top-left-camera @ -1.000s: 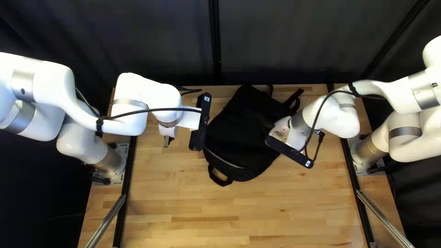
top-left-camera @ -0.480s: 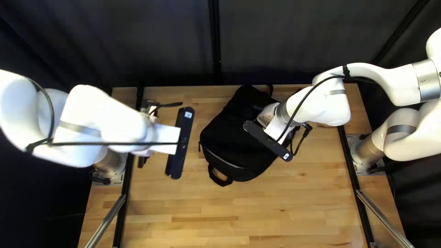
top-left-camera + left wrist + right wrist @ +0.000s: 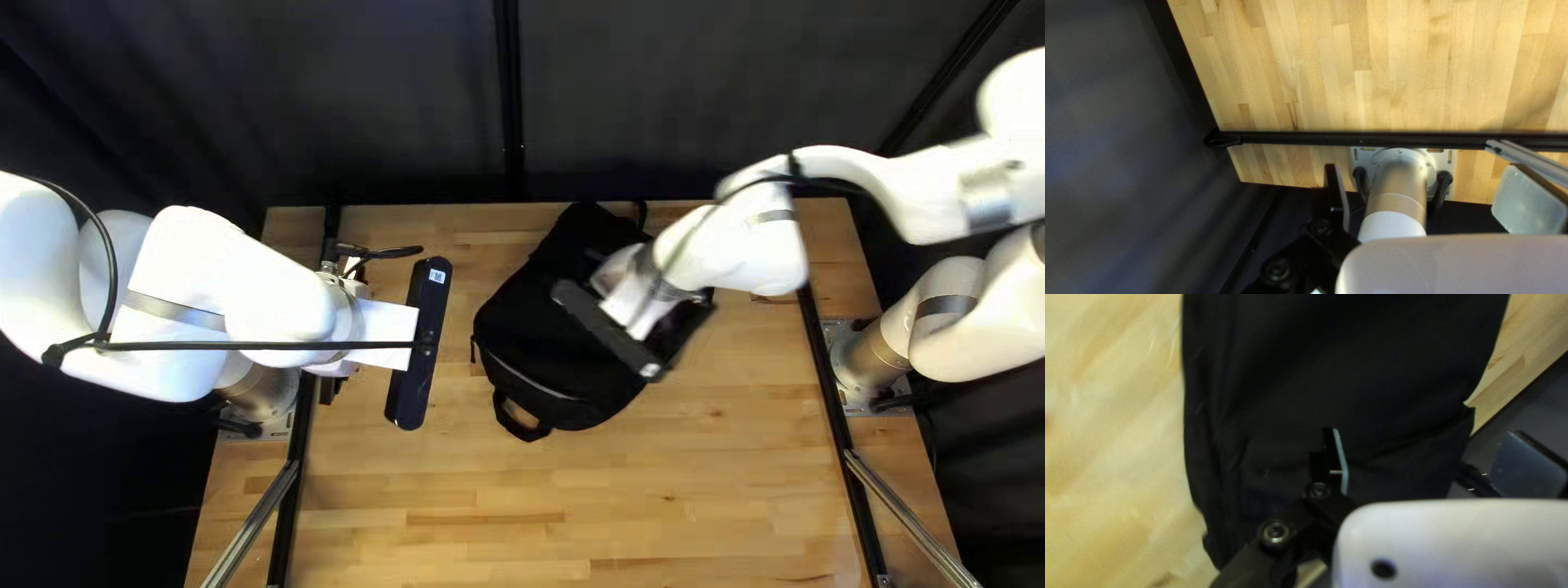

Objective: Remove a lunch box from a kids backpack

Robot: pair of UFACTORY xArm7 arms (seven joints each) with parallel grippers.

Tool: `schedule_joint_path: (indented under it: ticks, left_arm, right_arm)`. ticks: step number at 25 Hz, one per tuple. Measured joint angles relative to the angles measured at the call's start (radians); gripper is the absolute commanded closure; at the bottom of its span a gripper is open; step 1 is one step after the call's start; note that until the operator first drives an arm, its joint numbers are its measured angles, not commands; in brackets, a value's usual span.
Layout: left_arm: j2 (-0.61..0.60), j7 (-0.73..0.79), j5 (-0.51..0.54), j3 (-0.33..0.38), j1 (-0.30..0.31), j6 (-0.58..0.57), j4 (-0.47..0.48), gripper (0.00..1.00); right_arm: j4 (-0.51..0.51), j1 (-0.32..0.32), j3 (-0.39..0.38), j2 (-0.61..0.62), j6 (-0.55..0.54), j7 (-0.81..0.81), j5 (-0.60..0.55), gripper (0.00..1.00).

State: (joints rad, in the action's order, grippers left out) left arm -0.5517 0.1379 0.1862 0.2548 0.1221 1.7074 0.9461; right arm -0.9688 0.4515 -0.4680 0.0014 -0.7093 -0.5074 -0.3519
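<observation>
A black backpack [image 3: 544, 327] lies on the table, its handle loop toward the near edge and a pale zipper line beside it. No lunch box is visible. My left gripper [image 3: 330, 390] is mostly hidden under its arm, well left of the backpack; in the left wrist view the left gripper [image 3: 1433, 190] is open, holding nothing. My right gripper [image 3: 637, 310] is over the backpack's right part, its fingertips hidden by the arm. The right wrist view shows the right gripper [image 3: 1434, 457] open, black backpack cloth [image 3: 1350, 375] ahead of and beneath it.
Bare wood [image 3: 610, 501] extends in front of the backpack. Black rails [image 3: 285, 512] run along both table sides, near the arm bases. In the left wrist view, my left arm's base [image 3: 1399, 190] stands behind the rail, and a dark curtain [image 3: 1116, 136] hangs past the table's end.
The left arm has swung leftward, away from the backpack. My right arm has shifted left, farther over the bag, and is blurred now. The backpack's body has barely moved.
</observation>
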Motion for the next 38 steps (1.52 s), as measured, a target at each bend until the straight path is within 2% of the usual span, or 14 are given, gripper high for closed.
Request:
schedule_joint_path:
  ticks: [4,11,15,21,23,24,25,26,27,38]
  left_arm:
    - [-0.019,0.015,-0.005,0.009,0.002,0.018,-0.012,0.00]
    - [-0.048,0.013,-0.003,0.007,-0.005,0.140,0.027,0.00]
    - [-0.051,0.015,0.007,0.003,-0.015,0.179,0.046,0.00]
    - [-0.047,0.020,0.010,0.006,-0.017,0.181,0.047,0.00]
    - [-0.047,0.020,0.010,0.006,-0.017,0.181,0.047,0.00]
    - [-0.047,0.020,0.010,0.006,-0.017,0.181,0.048,0.00]
    - [-0.047,0.020,0.010,0.006,-0.017,0.181,0.048,0.00]
    - [-0.047,0.020,0.010,0.006,-0.017,0.181,0.048,0.00]
    - [-0.047,0.020,0.010,0.006,-0.017,0.181,0.048,0.00]
    - [-0.047,0.020,0.010,0.006,-0.017,0.181,0.048,0.00]
  right_arm:
    - [-0.075,-0.058,-0.007,0.092,-0.034,0.276,-0.086,0.00]
    - [-0.107,-0.170,-0.024,0.166,-0.065,0.639,-0.194,0.00]
    - [-0.144,-0.220,-0.026,0.211,-0.086,0.755,-0.240,0.00]
    - [-0.203,-0.246,-0.015,0.261,-0.125,0.819,-0.270,0.00]
    - [-0.219,-0.251,-0.006,0.286,-0.127,0.837,-0.284,0.12]
    - [-0.228,-0.253,0.000,0.301,-0.125,0.846,-0.292,0.27]
    - [-0.236,-0.254,0.005,0.315,-0.121,0.853,-0.298,0.47]
    - [-0.243,-0.254,0.010,0.329,-0.116,0.859,-0.304,0.94]
    - [-0.250,-0.255,0.014,0.341,-0.111,0.863,-0.309,1.00]
    - [-0.252,-0.238,0.025,0.345,-0.092,0.847,-0.314,1.00]
